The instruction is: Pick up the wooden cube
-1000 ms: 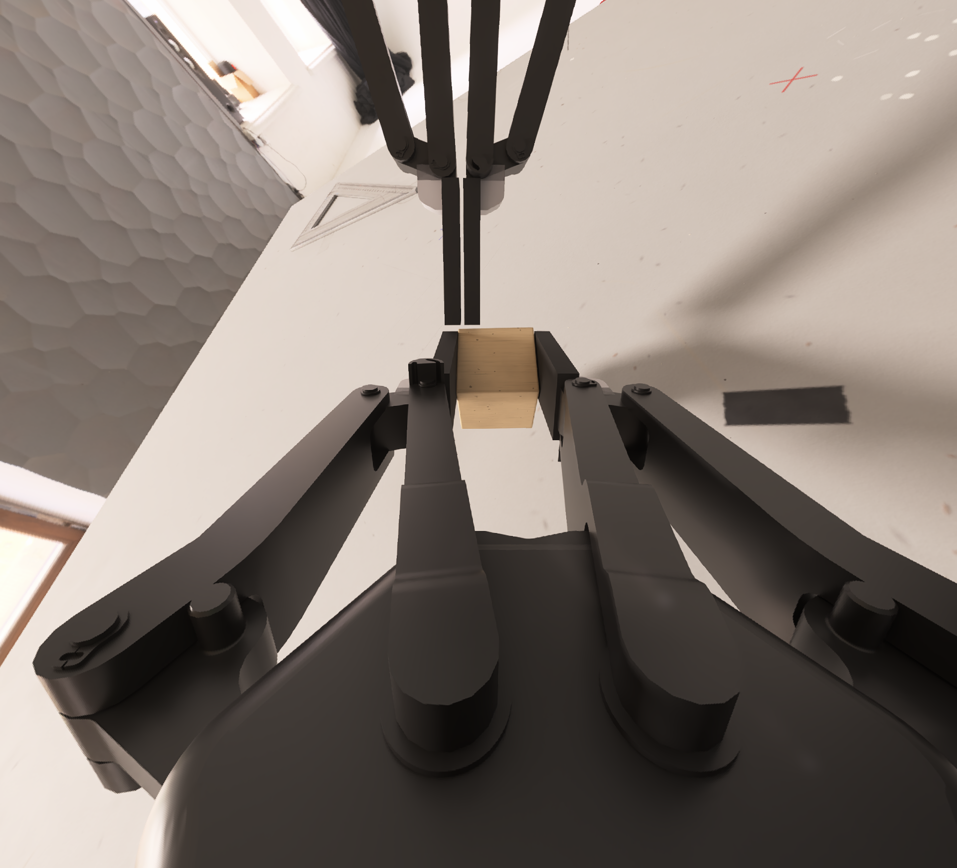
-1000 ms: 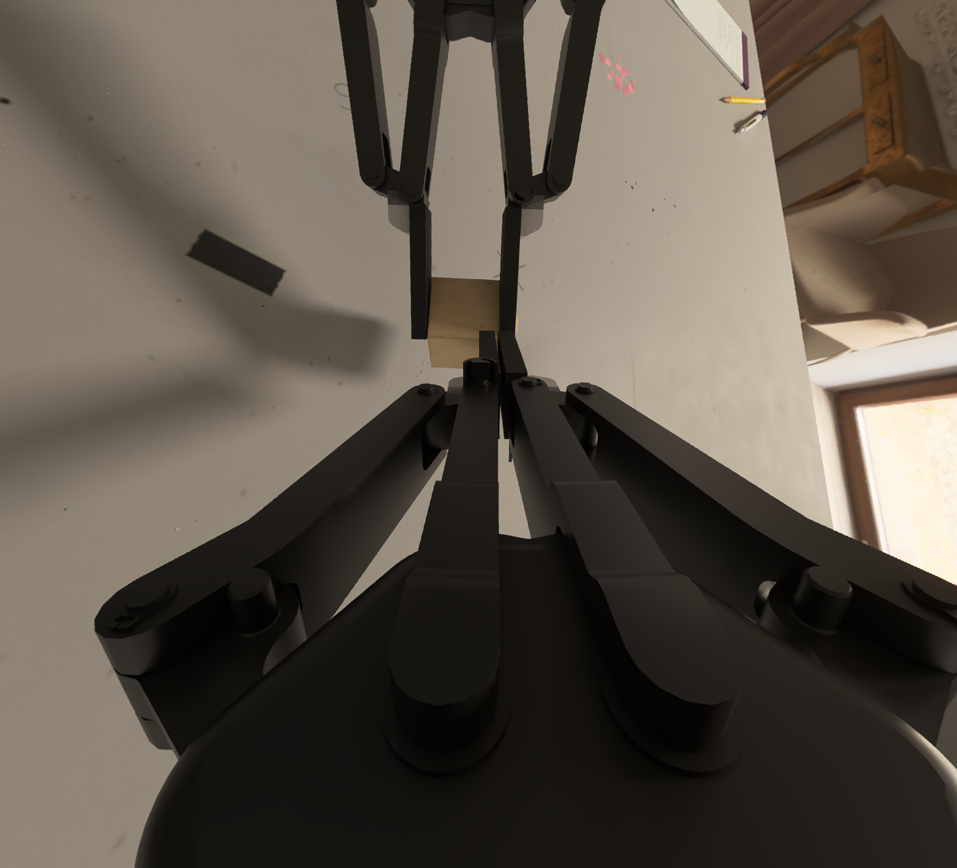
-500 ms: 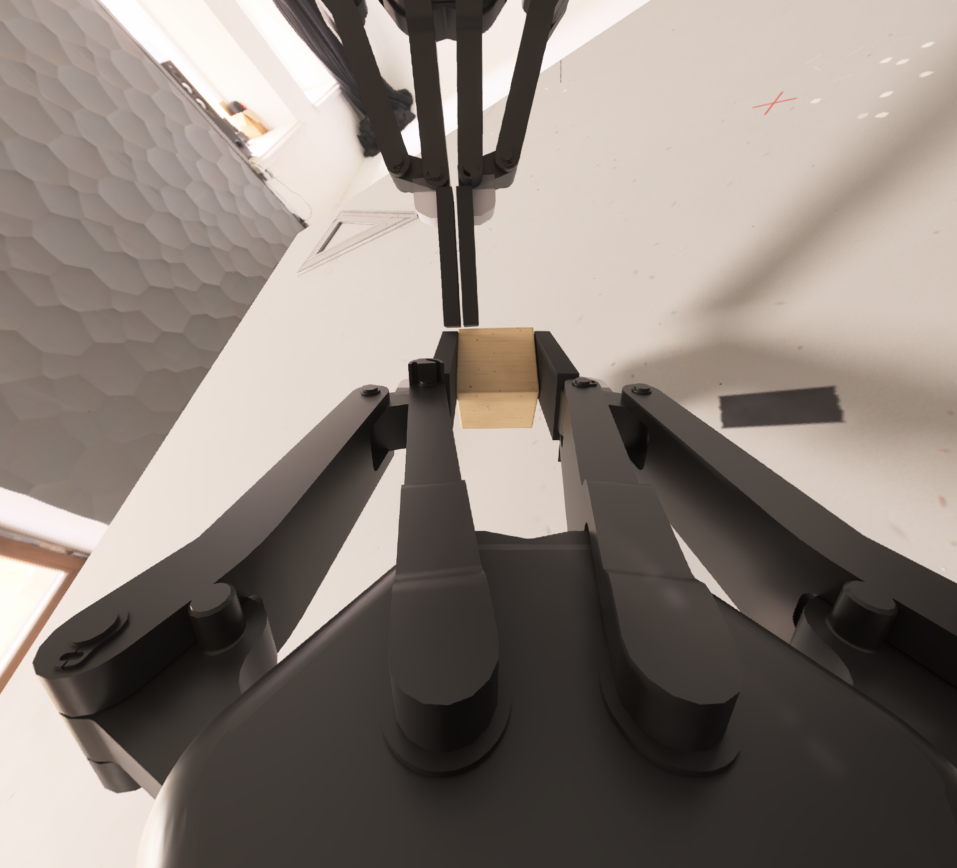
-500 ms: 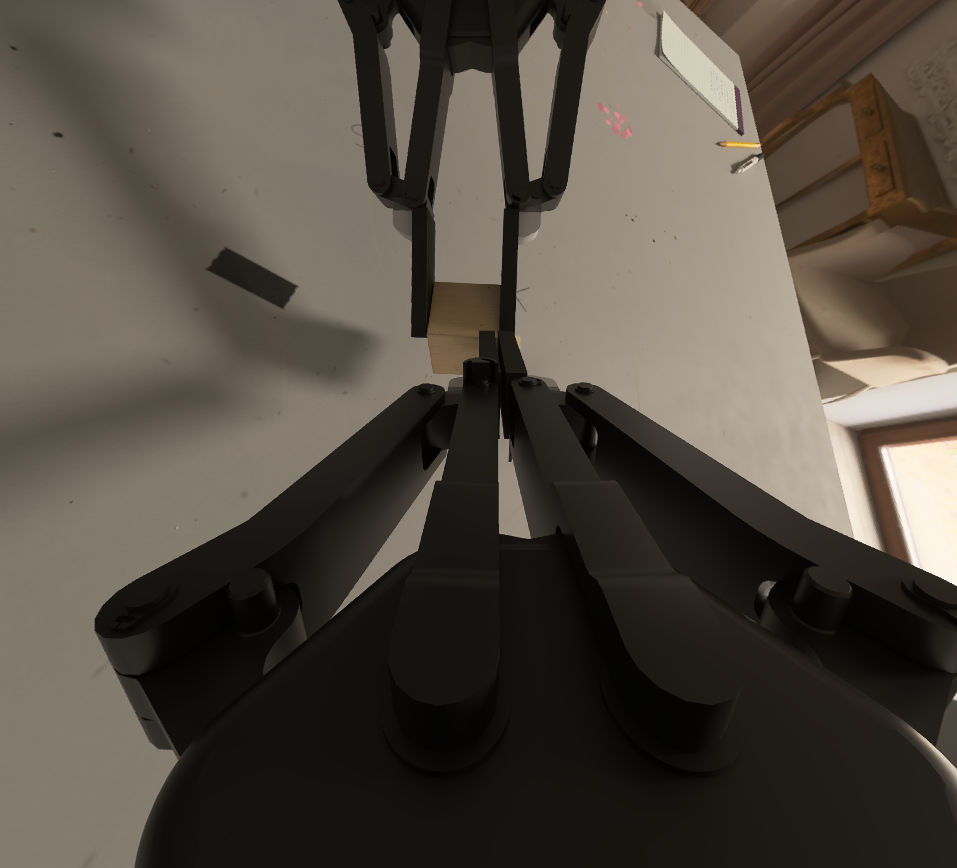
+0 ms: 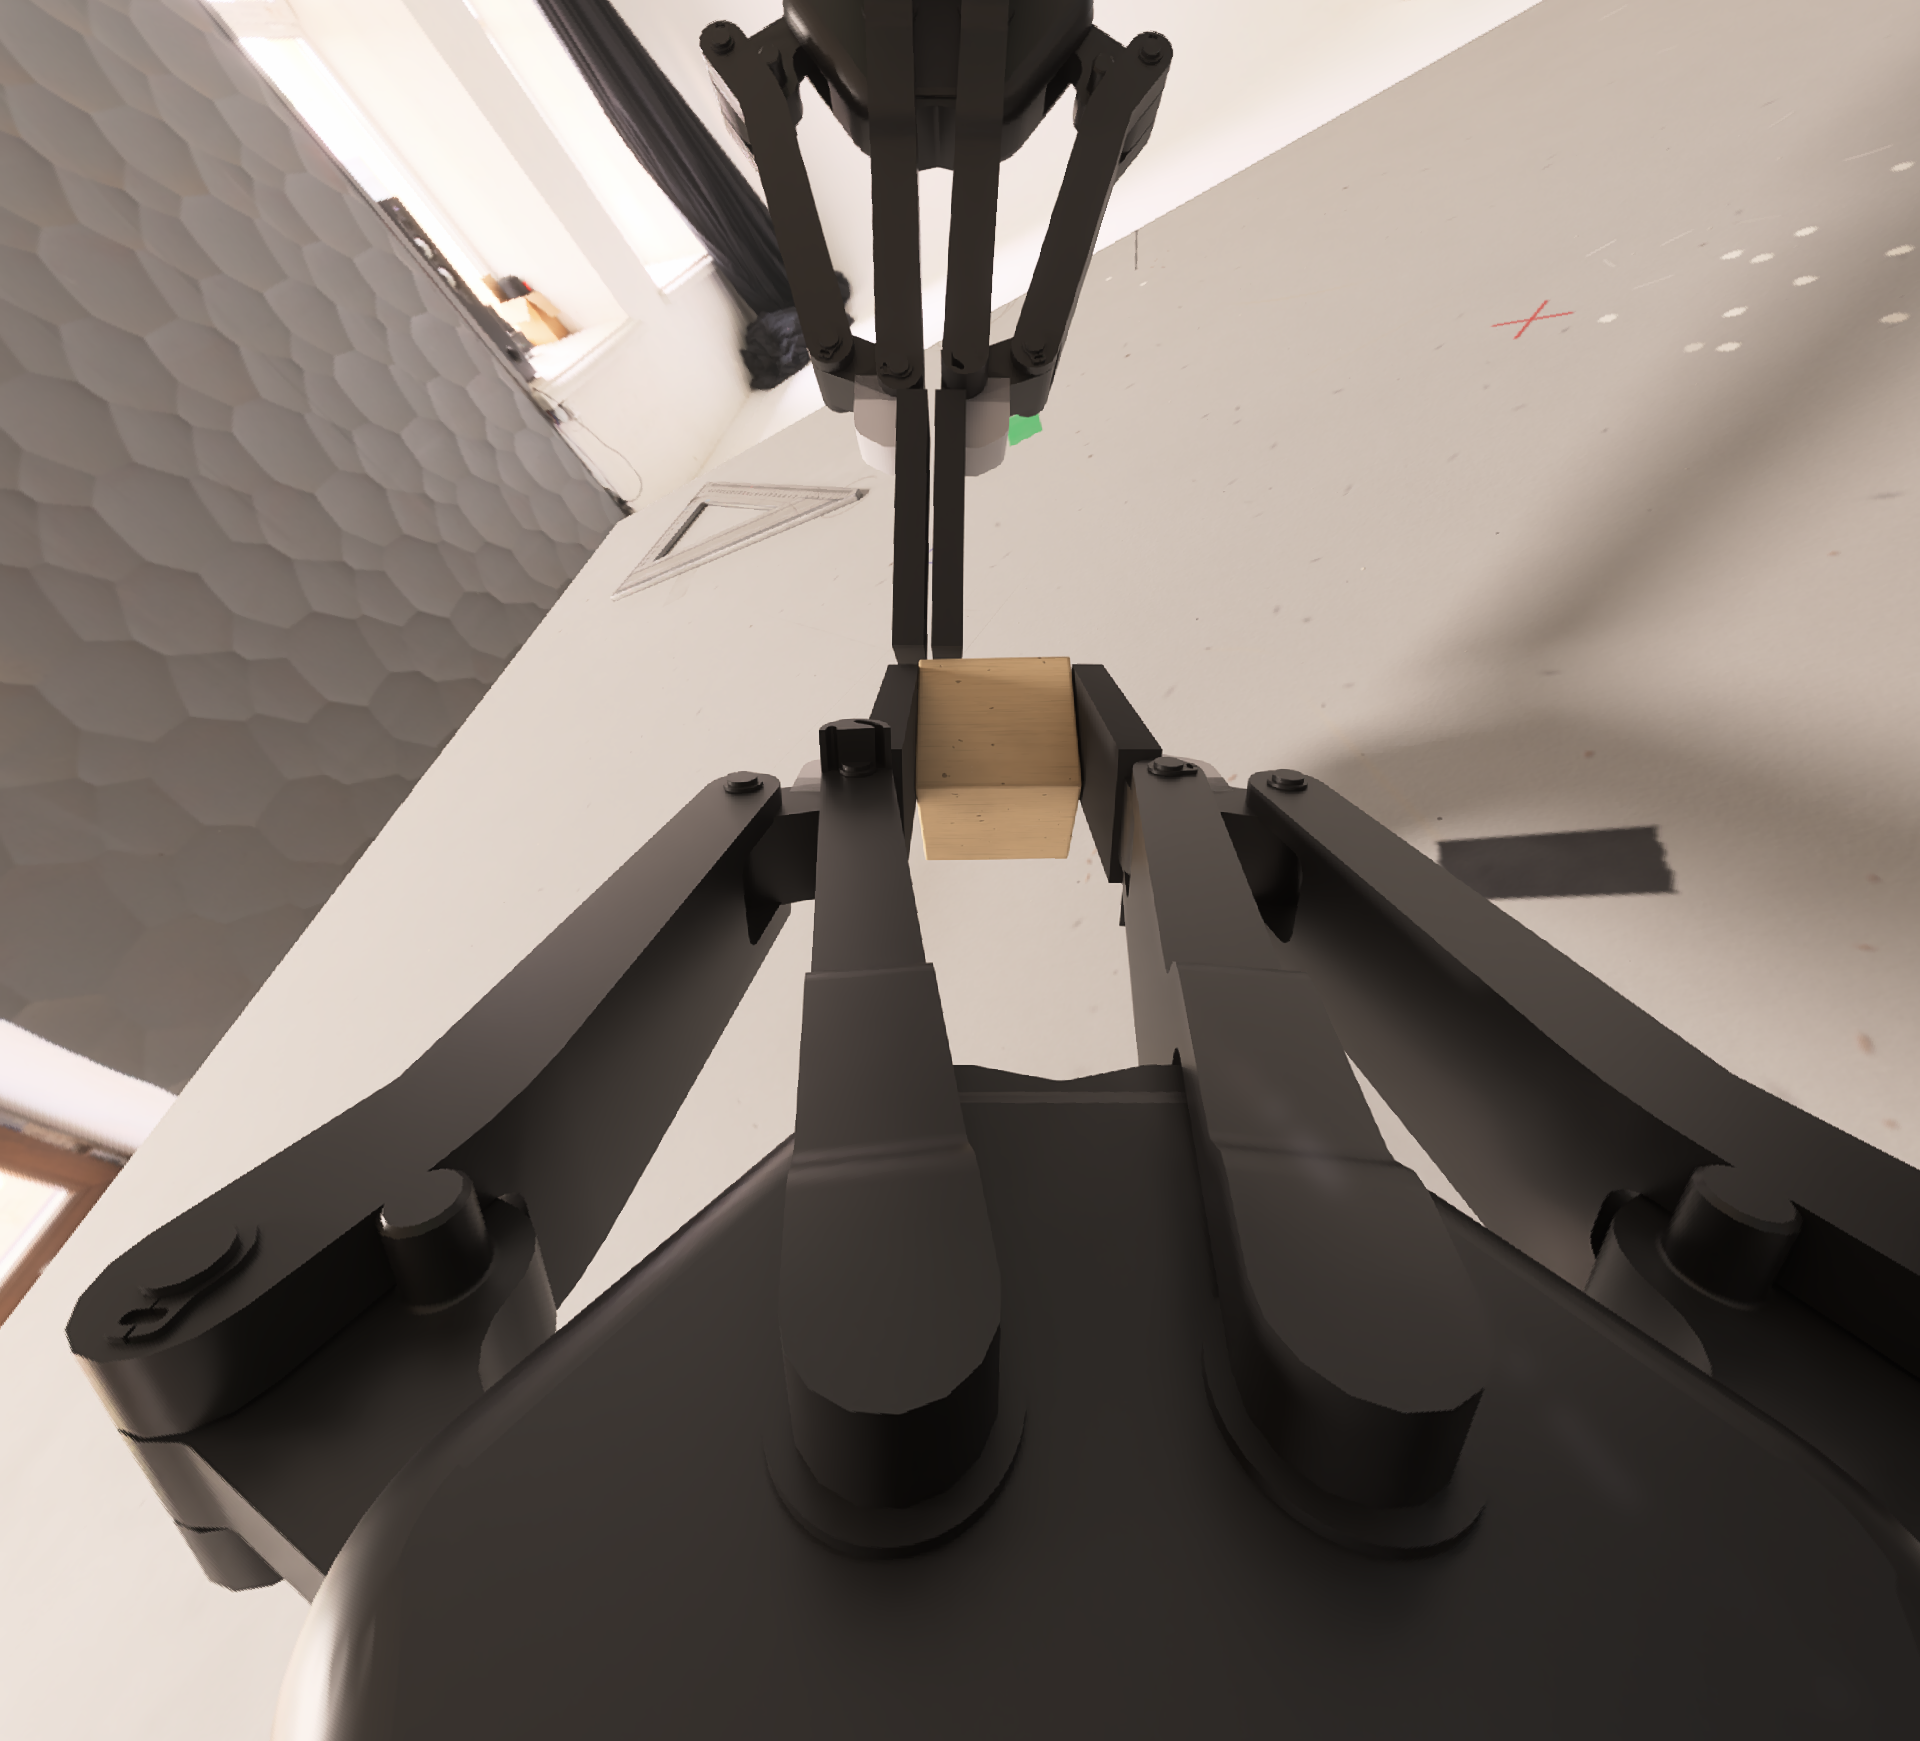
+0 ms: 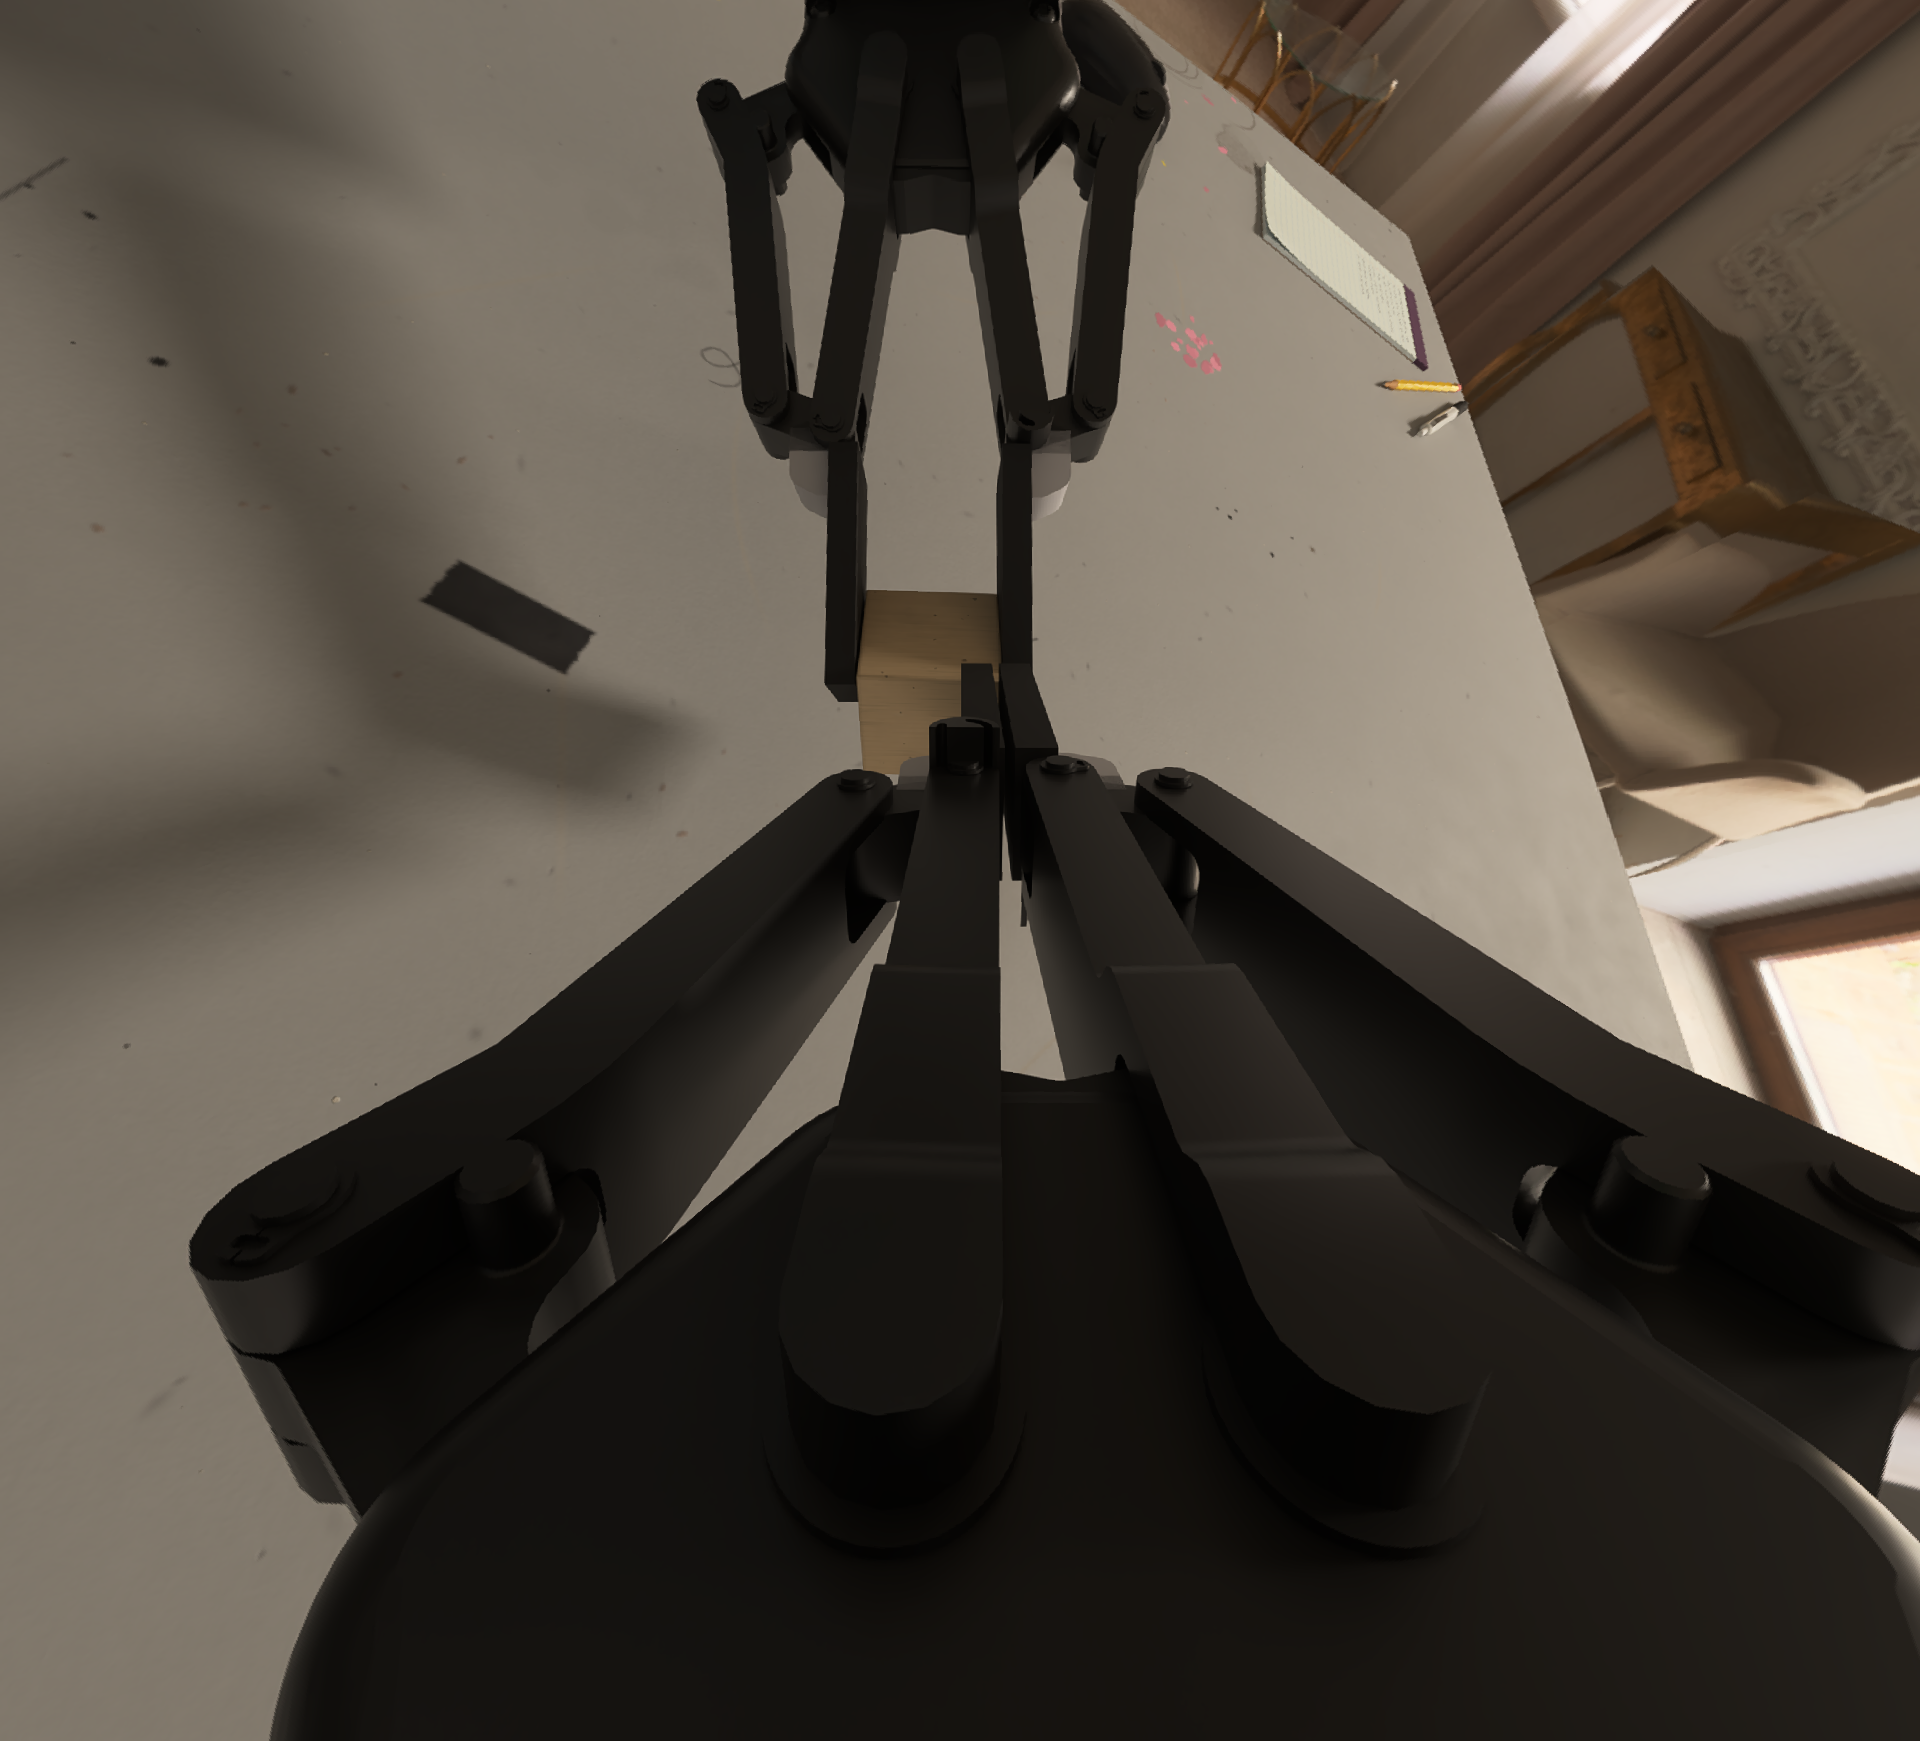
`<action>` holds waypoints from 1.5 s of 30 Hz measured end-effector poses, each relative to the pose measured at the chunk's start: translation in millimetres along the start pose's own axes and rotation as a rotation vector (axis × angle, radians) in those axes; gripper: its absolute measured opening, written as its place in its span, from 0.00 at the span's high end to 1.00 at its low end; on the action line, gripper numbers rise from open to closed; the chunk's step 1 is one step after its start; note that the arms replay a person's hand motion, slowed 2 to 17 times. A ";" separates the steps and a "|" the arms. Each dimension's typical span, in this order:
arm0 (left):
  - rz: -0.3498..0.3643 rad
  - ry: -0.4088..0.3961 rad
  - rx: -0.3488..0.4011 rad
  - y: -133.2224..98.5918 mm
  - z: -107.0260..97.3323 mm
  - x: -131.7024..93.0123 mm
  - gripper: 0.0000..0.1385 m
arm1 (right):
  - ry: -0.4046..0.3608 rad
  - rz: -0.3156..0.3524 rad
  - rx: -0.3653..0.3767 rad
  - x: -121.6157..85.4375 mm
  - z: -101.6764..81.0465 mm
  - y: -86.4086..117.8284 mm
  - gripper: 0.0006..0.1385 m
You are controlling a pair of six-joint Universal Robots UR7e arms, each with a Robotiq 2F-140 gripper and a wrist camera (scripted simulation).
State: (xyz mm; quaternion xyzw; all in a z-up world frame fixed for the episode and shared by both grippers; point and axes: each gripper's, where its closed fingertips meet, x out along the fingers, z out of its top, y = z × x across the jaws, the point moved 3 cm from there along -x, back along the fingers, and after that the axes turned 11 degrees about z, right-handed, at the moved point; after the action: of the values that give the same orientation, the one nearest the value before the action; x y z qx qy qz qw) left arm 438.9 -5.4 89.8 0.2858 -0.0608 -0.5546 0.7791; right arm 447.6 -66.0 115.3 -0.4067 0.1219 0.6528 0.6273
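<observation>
The wooden cube is pale, with visible grain. My left gripper is shut on it, one finger pad on each side, and holds it off the white table. My right gripper faces it from the far side, shut and empty, with its tips touching or almost touching the cube's far upper edge. In the right wrist view my right gripper is shut in front of the cube. The left gripper clamps the cube beyond it.
A black tape strip lies on the table, also in the right wrist view. A triangle ruler and a red cross mark lie farther off. A notepad and a pencil sit near the table edge.
Both grippers have moved up from the table together, the cube still in the left one. The table marks look farther away and more of each opposite gripper's body shows.
</observation>
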 end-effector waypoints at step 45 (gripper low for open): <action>-0.151 -0.166 -0.541 29.5 3.6 -11.0 0.72 | -0.191 -0.206 -0.284 -27.9 5.8 -2.2 0.88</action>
State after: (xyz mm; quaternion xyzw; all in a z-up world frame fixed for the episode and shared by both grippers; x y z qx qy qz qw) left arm 457.7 9.6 110.4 0.0250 0.0474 -0.6285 0.7759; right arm 444.1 -81.8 138.9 -0.4377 -0.0736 0.6313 0.6360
